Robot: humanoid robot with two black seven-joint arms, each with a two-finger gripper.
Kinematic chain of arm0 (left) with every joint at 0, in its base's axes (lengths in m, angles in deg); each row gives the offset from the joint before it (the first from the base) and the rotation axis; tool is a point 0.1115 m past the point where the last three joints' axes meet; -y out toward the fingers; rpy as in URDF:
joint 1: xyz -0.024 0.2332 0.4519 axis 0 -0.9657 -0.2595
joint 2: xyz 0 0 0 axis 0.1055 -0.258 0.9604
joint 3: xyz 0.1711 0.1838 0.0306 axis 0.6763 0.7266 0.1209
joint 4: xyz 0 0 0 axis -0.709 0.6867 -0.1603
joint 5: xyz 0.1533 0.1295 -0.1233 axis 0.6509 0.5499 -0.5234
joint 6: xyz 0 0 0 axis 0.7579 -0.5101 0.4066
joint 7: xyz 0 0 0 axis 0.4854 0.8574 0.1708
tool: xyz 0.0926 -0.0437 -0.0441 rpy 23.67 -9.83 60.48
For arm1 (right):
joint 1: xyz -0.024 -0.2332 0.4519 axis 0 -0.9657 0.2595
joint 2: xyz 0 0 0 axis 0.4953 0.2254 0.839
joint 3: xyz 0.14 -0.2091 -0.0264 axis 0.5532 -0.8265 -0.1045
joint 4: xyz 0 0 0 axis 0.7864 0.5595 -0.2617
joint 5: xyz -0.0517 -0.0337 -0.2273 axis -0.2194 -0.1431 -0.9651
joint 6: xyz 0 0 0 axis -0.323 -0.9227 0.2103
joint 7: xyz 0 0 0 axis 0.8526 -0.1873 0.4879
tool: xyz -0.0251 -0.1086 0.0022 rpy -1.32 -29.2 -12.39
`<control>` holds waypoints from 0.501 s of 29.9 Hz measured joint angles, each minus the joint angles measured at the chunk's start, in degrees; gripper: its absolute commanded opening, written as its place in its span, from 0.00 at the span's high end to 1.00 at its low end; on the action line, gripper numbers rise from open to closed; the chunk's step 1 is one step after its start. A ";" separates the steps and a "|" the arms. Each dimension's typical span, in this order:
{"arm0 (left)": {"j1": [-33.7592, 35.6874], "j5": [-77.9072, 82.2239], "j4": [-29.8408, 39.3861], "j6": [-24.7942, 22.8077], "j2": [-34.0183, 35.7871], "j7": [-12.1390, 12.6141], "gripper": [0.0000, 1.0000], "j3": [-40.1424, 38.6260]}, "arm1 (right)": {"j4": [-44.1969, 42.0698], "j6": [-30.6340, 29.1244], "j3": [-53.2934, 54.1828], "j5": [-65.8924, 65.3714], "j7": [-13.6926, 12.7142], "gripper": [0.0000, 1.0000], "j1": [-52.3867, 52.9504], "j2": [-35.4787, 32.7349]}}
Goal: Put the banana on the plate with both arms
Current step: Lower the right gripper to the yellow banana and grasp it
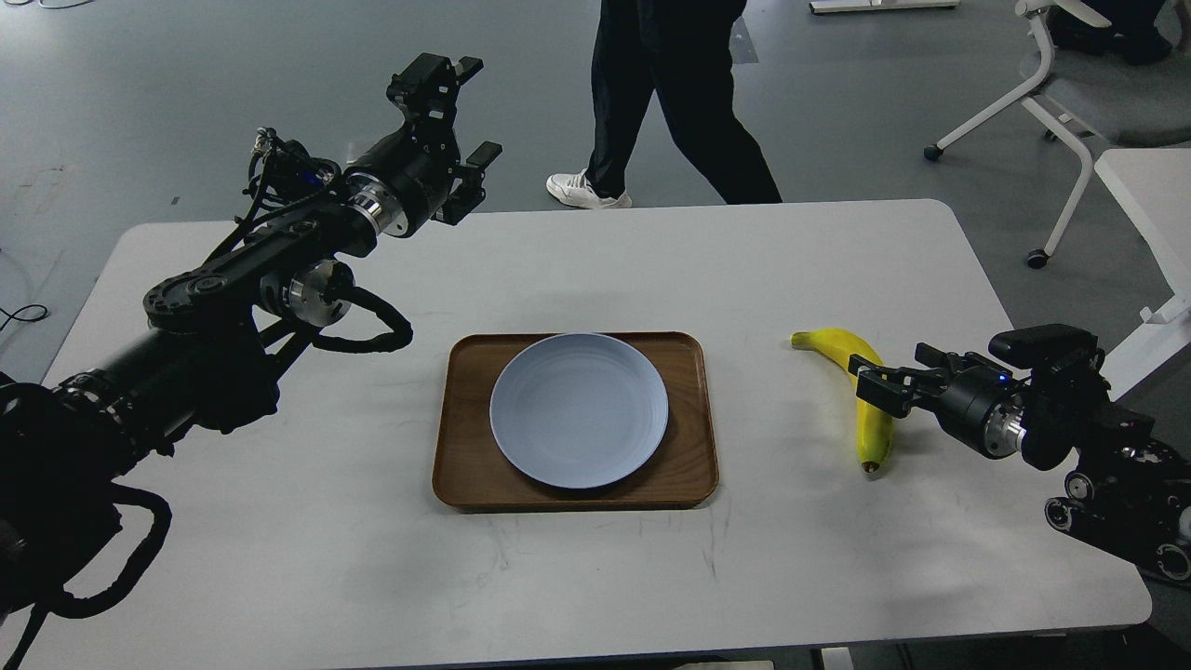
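The yellow banana lies on the white table right of the tray, stem end toward the back. The pale blue-grey plate sits empty on the brown wooden tray at the table's middle. My right gripper is low at the banana's middle, reaching in from the right. Its fingers are apart, one finger in front of the banana; I see no closed grasp. My left gripper is open and empty, raised high over the table's back left, far from the plate.
The white table has bare surface in front and on the left. A person walks just behind the table's back edge. A wheeled chair and another white table stand at the right.
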 measured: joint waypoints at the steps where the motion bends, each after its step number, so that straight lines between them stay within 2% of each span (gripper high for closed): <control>1: -0.03 0.00 0.00 0.02 -0.13 0.00 0.02 0.03 | -0.41 -0.07 0.00 0.01 -0.08 0.25 -0.24 0.10; 2: -0.07 0.01 0.00 0.06 -0.27 0.00 0.02 0.06 | -0.92 -0.14 -0.03 0.00 -0.18 0.31 -0.46 0.27; 4: -0.12 0.01 0.00 0.11 -0.47 0.00 0.02 0.10 | -1.97 -0.17 -0.21 -0.10 -0.21 0.34 -0.69 1.06; 8: -0.41 0.01 0.00 0.18 -0.91 0.00 0.02 0.11 | -2.97 -0.10 -1.43 -0.23 -0.21 0.52 -0.55 2.28; 9: -0.44 0.01 0.00 0.18 -1.04 0.00 0.02 0.12 | -3.09 -0.01 -1.59 -0.23 -0.21 0.52 -0.42 2.56; 10: -0.44 0.01 0.00 0.18 -1.09 0.00 0.02 0.12 | -3.29 0.08 -1.67 -0.23 -0.21 0.56 -0.32 3.01; 12: -0.45 0.01 0.00 0.18 -1.13 0.00 0.02 0.12 | -3.53 0.19 -1.78 -0.22 -0.21 0.74 -0.25 3.85; 13: -0.49 0.01 0.00 0.18 -1.13 0.00 0.02 0.12 | -3.73 0.27 -1.81 -0.20 -0.22 0.90 -0.19 4.43; 15: -0.55 0.01 0.00 0.18 -1.13 0.00 0.02 0.12 | -3.92 0.33 -1.85 -0.16 -0.21 0.99 -0.17 5.21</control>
